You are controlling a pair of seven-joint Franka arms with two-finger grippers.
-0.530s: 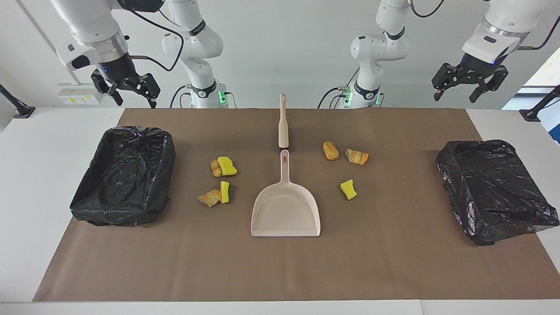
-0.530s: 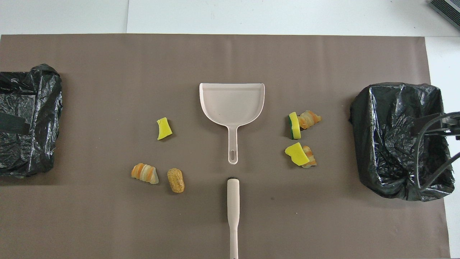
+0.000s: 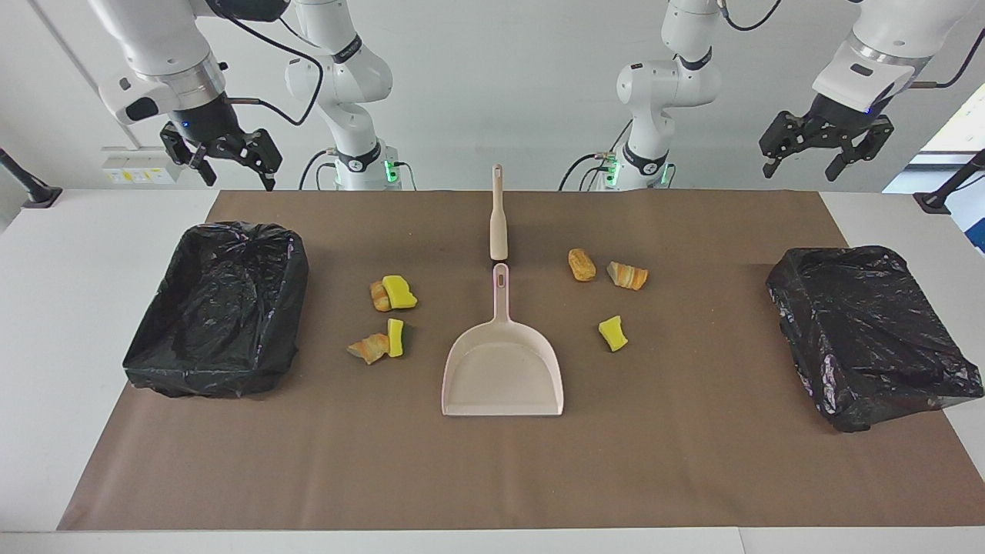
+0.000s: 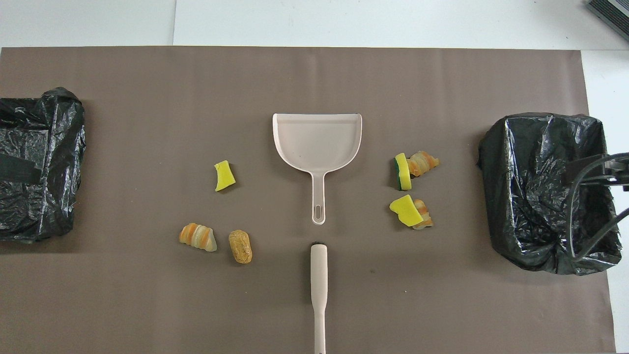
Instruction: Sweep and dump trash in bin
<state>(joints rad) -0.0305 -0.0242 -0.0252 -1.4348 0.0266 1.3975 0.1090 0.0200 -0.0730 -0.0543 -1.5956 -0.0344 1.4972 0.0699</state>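
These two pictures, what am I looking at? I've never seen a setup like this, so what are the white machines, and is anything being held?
The white machines are two robot arms. One picture faces them from across the table; the other looks down from above their end.

Each arm ends in a two-finger claw. The left gripper and right gripper both hang open in the air, holding nothing.

On the brown mat lie a beige dustpan, a brush handle nearer the robots, and seven scraps of trash in yellow and orange-brown. A black-lined bin sits at the right arm's end, another bin at the left arm's.
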